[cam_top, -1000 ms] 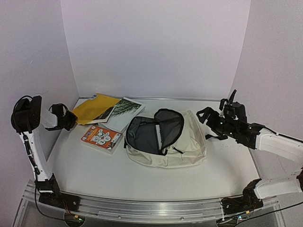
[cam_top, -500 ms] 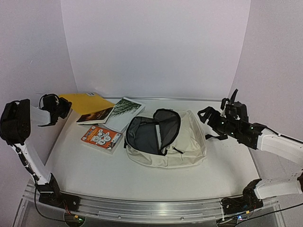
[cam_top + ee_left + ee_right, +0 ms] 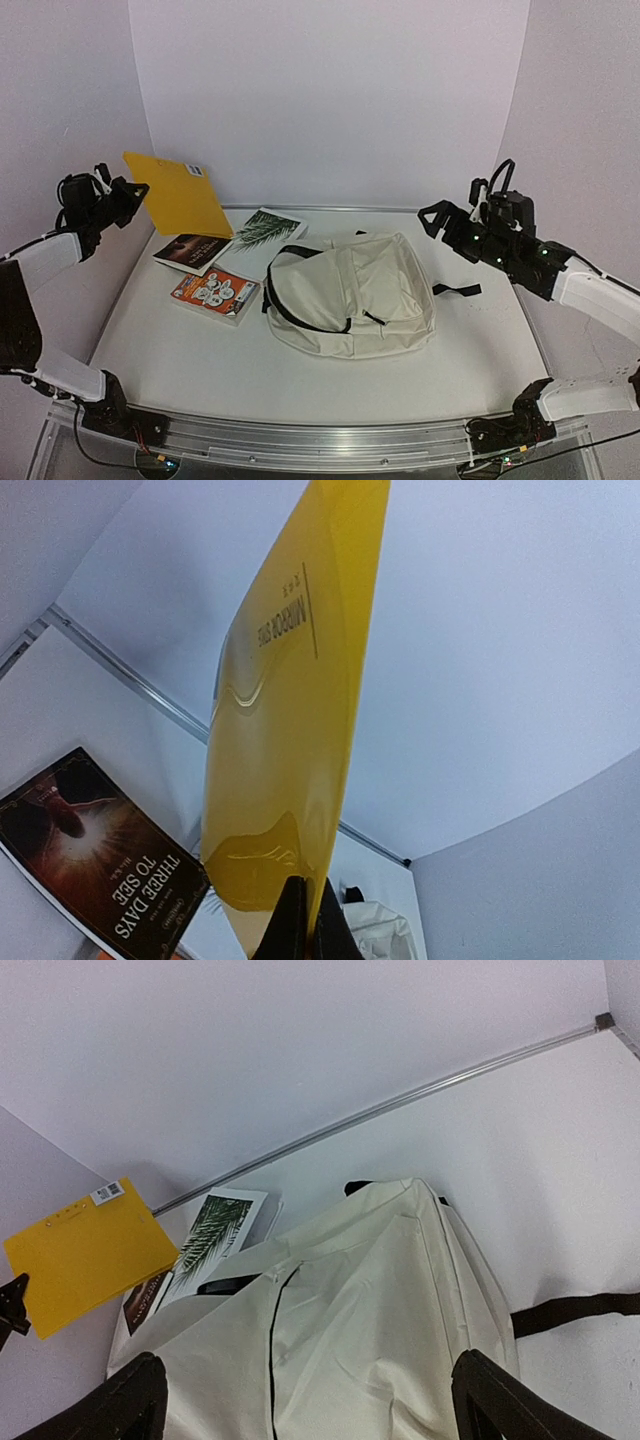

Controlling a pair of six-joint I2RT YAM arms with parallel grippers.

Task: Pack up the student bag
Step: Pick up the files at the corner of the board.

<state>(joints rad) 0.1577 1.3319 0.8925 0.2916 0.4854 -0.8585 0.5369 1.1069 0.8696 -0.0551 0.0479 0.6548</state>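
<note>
- My left gripper (image 3: 130,192) is raised by the left wall, clamped on the edge of a yellow book (image 3: 182,195) held in the air.
- My right gripper (image 3: 452,222) hangs with its jaws spread, beside the student bag (image 3: 355,295).
- The cream bag lies on the white table (image 3: 200,350).
- Left of it lie a dark book (image 3: 192,250), a palm-leaf book (image 3: 262,228) and an orange book (image 3: 213,290).

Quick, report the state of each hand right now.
Left hand: closed on the yellow book, held up in the air.
Right hand: open, holding nothing, clear of the student bag.
</note>
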